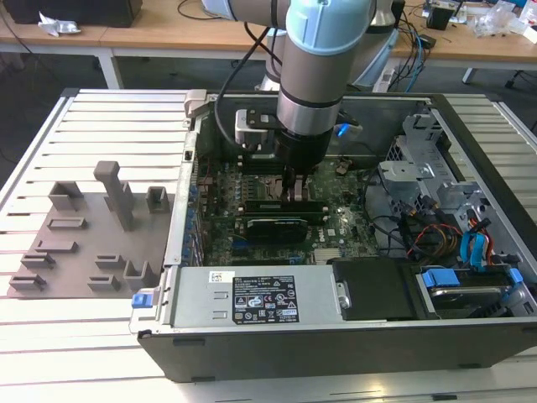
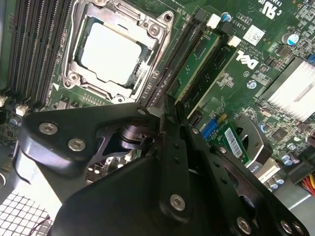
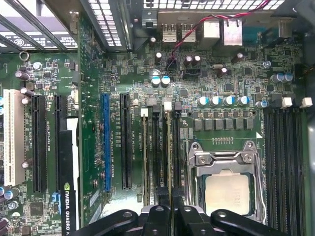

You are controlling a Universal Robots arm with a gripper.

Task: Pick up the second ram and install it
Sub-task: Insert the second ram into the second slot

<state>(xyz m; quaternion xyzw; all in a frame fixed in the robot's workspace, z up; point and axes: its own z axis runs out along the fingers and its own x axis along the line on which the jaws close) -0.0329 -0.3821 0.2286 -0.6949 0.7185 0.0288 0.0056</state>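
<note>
At the left of the exterior view, the grey holder blocks (image 1: 113, 197) stood on the slatted surface (image 1: 101, 126), well apart from the work. The open computer case (image 1: 336, 344) took up the middle of the frame. The arm reached straight down into it, with the pincer (image 1: 294, 191) low over the board, just above the memory slots beside the processor socket.

In the second wrist view, the processor socket (image 2: 110, 54) sat at the upper left. Right of it were the dark memory slots, running on a slant from the upper right towards the centre. The ram stick (image 2: 199, 61) stood on edge along that same slant. Its lower end ran in under the pincer (image 2: 167, 110), and its far end pointed to the upper right corner.

So the stick lay directly ahead of the pincer rather than off to one side, with its long axis parallel to the slots and to the socket's near edge. I judged the jaws to be drawn nearly together on the stick's thin edge, gripping it, though the contact itself was hidden. Whether it was fully seated I could not tell.

In the first wrist view, the pincer (image 3: 171, 199) sat at the bottom centre with only a slim gap between its jaws. That gap lined up with a slot just left of the socket (image 3: 226, 189).
</note>
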